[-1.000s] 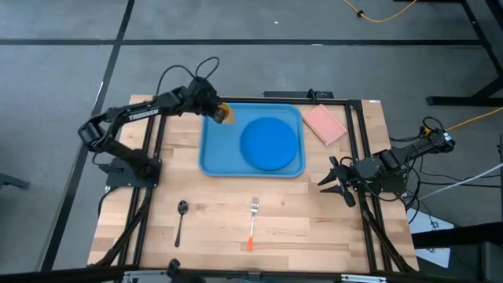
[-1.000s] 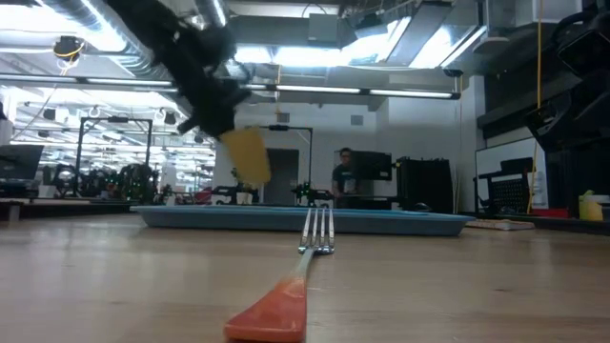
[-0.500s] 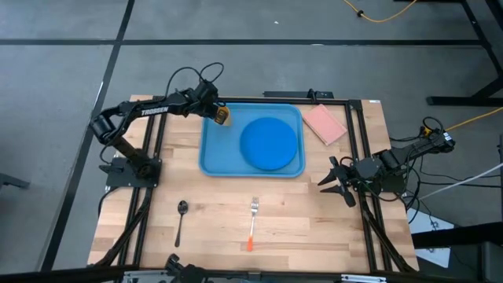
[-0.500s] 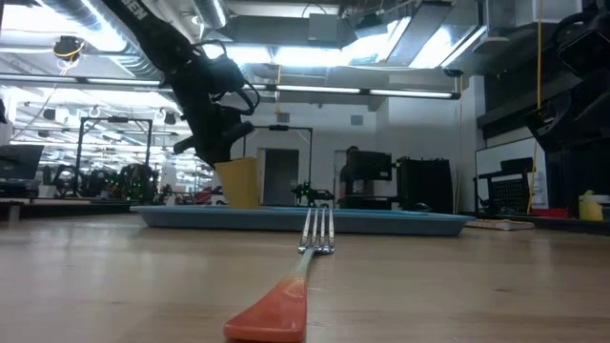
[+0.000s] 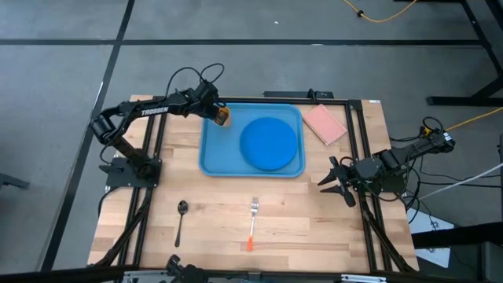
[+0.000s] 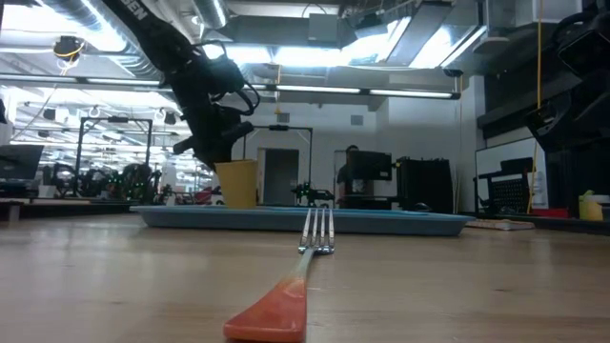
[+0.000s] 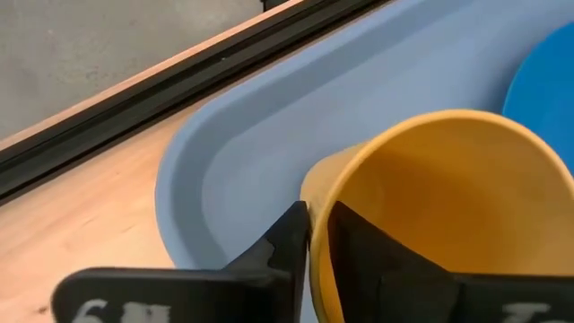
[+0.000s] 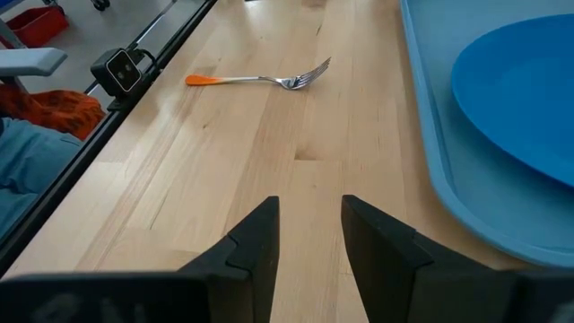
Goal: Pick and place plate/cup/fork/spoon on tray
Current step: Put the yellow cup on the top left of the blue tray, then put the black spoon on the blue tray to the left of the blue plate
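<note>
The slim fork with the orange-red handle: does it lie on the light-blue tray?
No, the slim orange-handled fork lies on the wooden table, apart from the light-blue rectangular tray.

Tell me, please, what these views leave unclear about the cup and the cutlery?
- Cup: its base is cut off in the left wrist view, and the tray rim hides it in the low view, so touchdown is uncertain.
- Spoon: absent from low and wrist views.
- Fork: blurred handle, low view.
- Left claw: pinches the cup's wall.
</note>
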`<state>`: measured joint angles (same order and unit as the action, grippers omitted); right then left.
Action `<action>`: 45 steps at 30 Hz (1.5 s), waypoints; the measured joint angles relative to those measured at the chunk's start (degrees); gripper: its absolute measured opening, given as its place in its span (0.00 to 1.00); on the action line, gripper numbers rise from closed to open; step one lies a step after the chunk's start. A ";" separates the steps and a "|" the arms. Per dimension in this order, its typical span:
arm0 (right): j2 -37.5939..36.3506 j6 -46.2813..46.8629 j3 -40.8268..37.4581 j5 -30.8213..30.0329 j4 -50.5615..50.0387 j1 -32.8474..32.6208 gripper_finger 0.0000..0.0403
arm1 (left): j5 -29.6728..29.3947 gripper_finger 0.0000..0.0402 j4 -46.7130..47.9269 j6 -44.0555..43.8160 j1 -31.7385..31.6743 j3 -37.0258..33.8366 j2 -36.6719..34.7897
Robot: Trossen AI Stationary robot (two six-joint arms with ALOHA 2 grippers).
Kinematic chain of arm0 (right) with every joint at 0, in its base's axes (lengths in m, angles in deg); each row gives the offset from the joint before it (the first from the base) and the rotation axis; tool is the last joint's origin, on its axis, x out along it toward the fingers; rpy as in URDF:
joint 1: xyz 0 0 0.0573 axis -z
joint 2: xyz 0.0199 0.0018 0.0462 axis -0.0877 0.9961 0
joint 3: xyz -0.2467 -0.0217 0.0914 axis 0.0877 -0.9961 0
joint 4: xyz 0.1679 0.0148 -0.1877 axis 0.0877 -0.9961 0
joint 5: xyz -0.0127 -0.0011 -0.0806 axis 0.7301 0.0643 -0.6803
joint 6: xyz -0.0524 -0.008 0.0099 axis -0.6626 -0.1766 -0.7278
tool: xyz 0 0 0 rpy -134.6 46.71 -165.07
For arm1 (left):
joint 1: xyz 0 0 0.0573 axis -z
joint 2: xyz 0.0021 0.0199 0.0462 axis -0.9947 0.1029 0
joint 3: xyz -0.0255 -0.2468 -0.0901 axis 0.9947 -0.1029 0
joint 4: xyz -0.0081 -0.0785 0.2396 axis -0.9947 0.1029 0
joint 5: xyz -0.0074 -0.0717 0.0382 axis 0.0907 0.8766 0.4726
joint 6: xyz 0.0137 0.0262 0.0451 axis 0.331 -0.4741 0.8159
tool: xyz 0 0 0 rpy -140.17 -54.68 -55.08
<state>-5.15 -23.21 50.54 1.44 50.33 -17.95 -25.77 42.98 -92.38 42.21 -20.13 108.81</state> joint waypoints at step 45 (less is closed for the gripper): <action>0.00 -0.02 0.00 0.94 -0.23 -0.01 0.32 | 38.35 0.19 21.68 -5.32 15.03 0.11 -19.65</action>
<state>-5.15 -23.23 50.54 2.38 50.11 -17.96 12.58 64.66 -97.70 57.24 -20.02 89.16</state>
